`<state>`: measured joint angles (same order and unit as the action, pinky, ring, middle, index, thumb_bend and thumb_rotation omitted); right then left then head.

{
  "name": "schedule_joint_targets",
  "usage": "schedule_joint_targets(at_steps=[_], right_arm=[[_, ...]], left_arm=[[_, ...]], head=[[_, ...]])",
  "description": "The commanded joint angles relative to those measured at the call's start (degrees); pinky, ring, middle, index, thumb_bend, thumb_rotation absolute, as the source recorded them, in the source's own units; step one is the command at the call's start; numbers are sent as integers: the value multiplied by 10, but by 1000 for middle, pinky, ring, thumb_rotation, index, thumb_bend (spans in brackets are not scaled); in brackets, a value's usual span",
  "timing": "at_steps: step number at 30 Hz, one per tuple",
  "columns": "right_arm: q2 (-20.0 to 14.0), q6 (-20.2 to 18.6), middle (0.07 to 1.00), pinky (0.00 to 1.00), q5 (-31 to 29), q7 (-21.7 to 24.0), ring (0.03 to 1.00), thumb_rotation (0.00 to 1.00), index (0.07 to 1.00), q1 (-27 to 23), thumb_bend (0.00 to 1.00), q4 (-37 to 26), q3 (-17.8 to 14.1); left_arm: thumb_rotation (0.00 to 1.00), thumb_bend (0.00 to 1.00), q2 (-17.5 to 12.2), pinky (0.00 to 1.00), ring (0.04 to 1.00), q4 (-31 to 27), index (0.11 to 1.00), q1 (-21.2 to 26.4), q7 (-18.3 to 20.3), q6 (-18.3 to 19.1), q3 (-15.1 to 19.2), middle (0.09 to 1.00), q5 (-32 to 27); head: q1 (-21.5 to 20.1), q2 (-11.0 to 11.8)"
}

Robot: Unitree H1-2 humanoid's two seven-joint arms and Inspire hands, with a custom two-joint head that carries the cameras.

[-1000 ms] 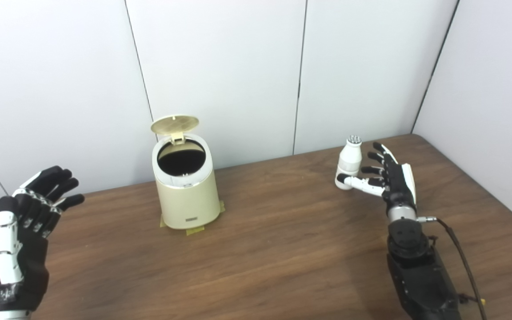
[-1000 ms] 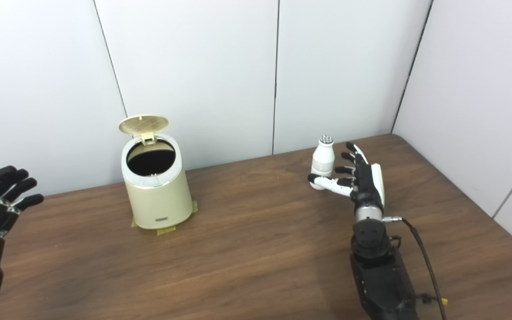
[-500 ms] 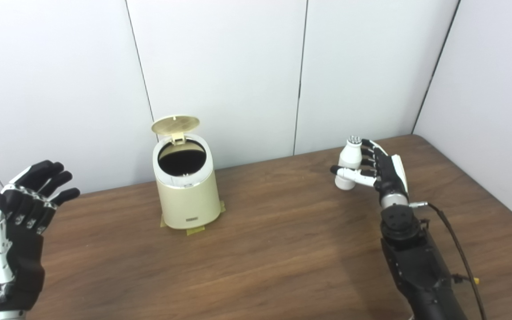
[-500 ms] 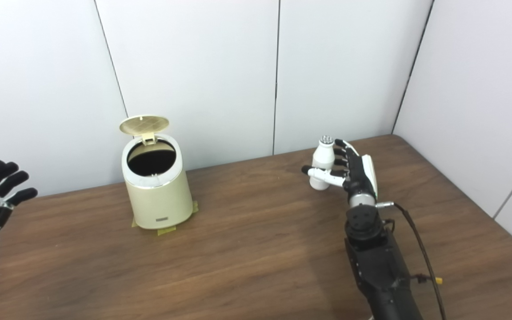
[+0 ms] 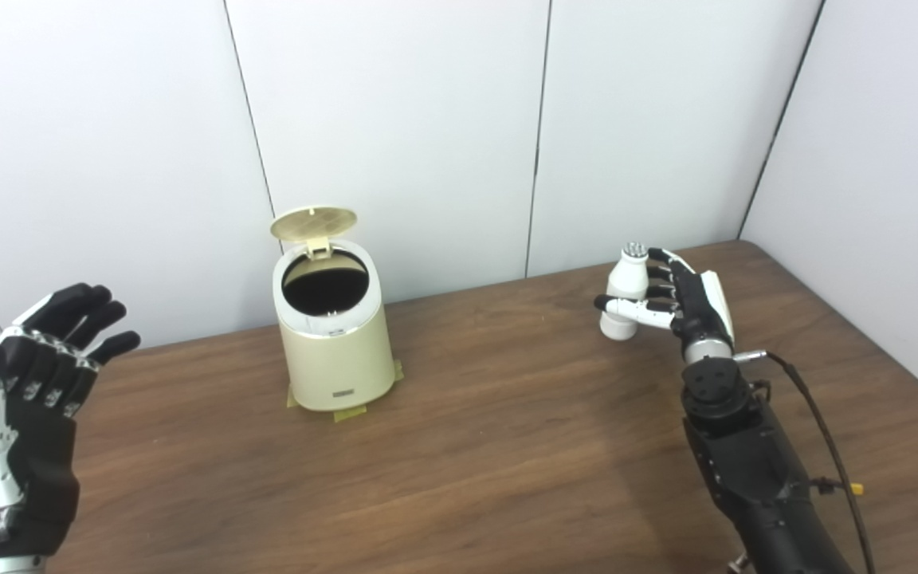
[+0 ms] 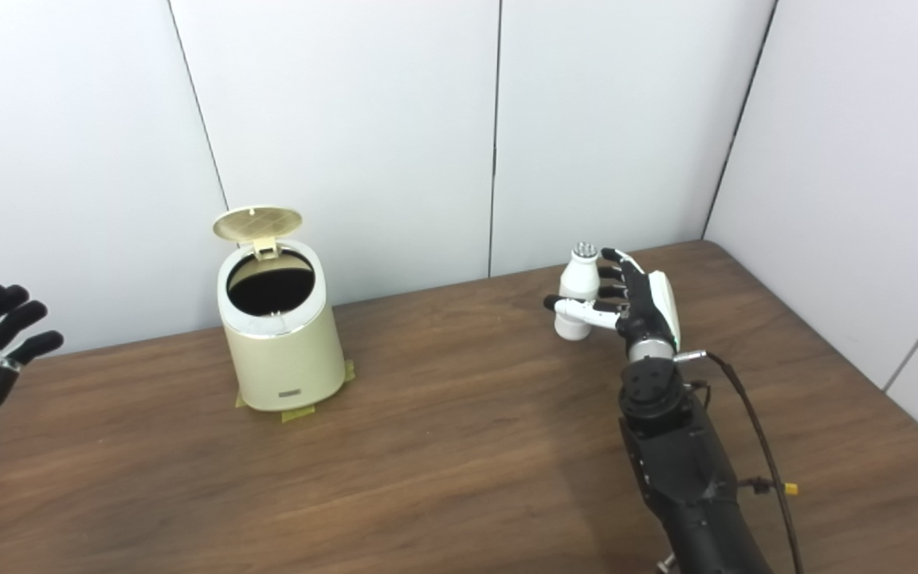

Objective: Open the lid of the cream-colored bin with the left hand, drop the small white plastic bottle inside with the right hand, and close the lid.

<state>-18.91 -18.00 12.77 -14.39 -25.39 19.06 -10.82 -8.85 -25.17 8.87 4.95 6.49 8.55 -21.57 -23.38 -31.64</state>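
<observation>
My right hand cupped around the white bottle near the table's far right corner, fingers not yet closed, bin mid-back with lid up, my left hand half open at the left edge, bare wood between.

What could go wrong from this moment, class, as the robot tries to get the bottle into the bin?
1. The right hand is around the small white bottle with fingers not visibly tight; the upright bottle might tip or slip on lifting.
2. The bin has a narrow mouth, so the drop could miss.
3. The raised lid stands unsupported, the left hand far away; it might fall shut.
</observation>
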Motion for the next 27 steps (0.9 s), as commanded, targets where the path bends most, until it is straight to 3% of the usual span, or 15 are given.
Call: schedule_joint_targets(at_steps=[1, 3, 13, 15, 20, 22, 27], right_arm=[[-18, 14, 816, 602, -2, -2, 745, 252, 855, -32, 907, -3, -2], [-19, 14, 836, 622, -1, 0, 766, 233, 855, -32, 910, 1, -1], [-21, 27, 799, 542, 5, -6, 698, 176, 827, -31, 903, 13, 5], [-22, 33, 781, 559, 10, -11, 695, 169, 804, -33, 882, 22, 9], [-18, 72, 722, 641, 10, -43, 707, 62, 646, -40, 831, 56, 5], [-12, 99, 694, 676, 10, -67, 724, 111, 519, -44, 584, 76, 0], [-5, 136, 606, 514, 1, -96, 576, 116, 483, -51, 511, 110, -4]], left_arm=[[981, 291, -2, 756, 823, -19, 777, 20, 0, -8, 0, 818, -3], [967, 288, -2, 754, 823, -19, 776, 20, 1, -7, -1, 816, -4], [954, 285, 0, 739, 815, -21, 775, 20, -3, -11, -1, 810, 3], [940, 295, 0, 737, 810, -23, 767, 19, -4, -10, -1, 804, 4], [957, 292, 1, 739, 811, -29, 772, 18, -4, -6, -2, 808, 4], [963, 287, 1, 744, 814, -32, 773, 18, -6, -1, -2, 810, 4], [983, 261, 1, 725, 805, -34, 764, 20, -7, 0, -1, 792, 4]], head=[[0, -1], [1, 0], [2, -2], [3, -5], [5, -6], [5, -6], [6, -6]])
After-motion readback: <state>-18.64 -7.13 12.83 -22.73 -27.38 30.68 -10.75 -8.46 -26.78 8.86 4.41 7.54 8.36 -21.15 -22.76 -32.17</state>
